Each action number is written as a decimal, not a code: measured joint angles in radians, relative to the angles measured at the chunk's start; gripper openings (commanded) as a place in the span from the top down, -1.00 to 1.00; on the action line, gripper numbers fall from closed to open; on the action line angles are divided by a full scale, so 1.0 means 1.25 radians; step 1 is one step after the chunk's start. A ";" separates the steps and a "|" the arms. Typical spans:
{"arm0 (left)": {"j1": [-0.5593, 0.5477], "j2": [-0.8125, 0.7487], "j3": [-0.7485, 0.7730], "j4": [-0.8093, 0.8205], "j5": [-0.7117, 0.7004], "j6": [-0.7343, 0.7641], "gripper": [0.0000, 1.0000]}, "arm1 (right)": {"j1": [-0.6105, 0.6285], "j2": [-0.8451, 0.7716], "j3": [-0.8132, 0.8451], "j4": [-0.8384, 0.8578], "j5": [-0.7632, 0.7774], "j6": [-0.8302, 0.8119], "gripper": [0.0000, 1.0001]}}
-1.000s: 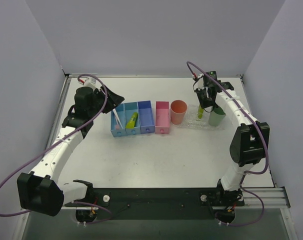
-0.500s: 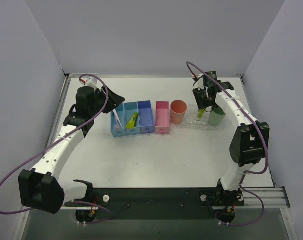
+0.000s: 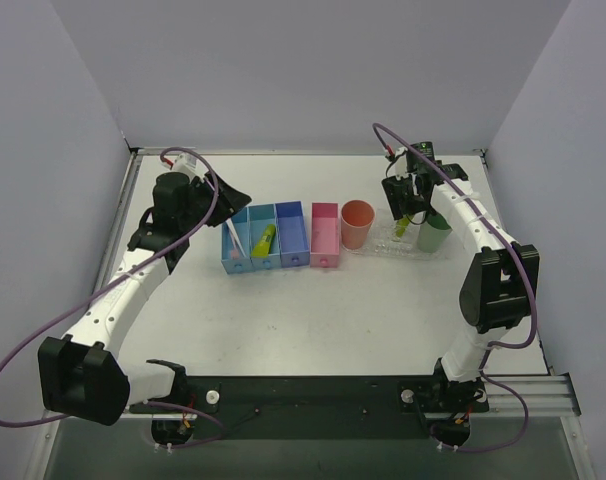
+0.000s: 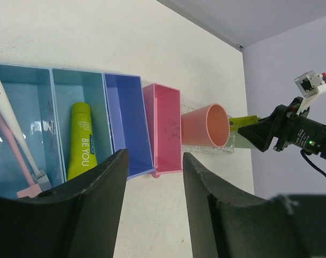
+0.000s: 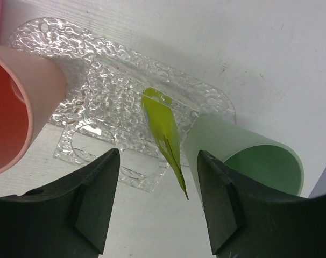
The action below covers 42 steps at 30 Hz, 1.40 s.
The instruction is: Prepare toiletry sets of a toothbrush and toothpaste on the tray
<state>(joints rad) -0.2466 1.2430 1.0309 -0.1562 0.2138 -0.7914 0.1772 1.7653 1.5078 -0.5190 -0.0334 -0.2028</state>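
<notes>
A lime-yellow toothpaste (image 5: 162, 131) tube stands tilted in a slot of the clear bumpy tray (image 5: 98, 102), close beside the green cup (image 5: 243, 156). My right gripper (image 5: 158, 155) hovers right above it, open, with its fingers clear of the tube on both sides. From above, this toothpaste (image 3: 402, 226) shows under my right gripper (image 3: 408, 205) on the tray (image 3: 381, 247). Another toothpaste (image 4: 82, 141) lies in the middle blue bin, and the toothbrush (image 4: 12, 142) leans in the left bin. My left gripper (image 4: 155, 156) hangs open and empty above the bins.
Three blue bins (image 3: 265, 237) and a pink box (image 3: 325, 235) stand in a row at the table's middle. A salmon cup (image 3: 357, 224) stands at the tray's left end and the green cup (image 3: 433, 233) at its right. Grey walls enclose the table.
My right gripper has opened and let go of the toothpaste tube, which now stands in the tray. The left arm has barely shifted.
</notes>
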 measured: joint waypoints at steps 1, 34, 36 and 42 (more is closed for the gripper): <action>0.000 0.001 0.002 0.000 0.000 0.003 -0.09 | 0.000 0.000 0.000 0.002 0.000 0.000 -0.11; -0.178 0.342 0.248 -0.365 -0.094 0.350 -0.02 | -0.024 -0.138 -0.032 0.062 -0.057 0.079 -0.13; -0.177 0.342 0.251 -0.371 -0.103 0.353 -0.03 | -0.026 -0.148 -0.042 0.064 -0.062 0.080 -0.13; -0.172 0.401 0.302 -0.396 -0.123 0.384 -0.04 | -0.027 -0.161 -0.061 0.069 -0.073 0.088 -0.13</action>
<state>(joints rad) -0.4618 1.7443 1.4082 -0.6514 0.0605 -0.3119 0.1436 1.5639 1.4311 -0.4324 -0.1246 -0.0929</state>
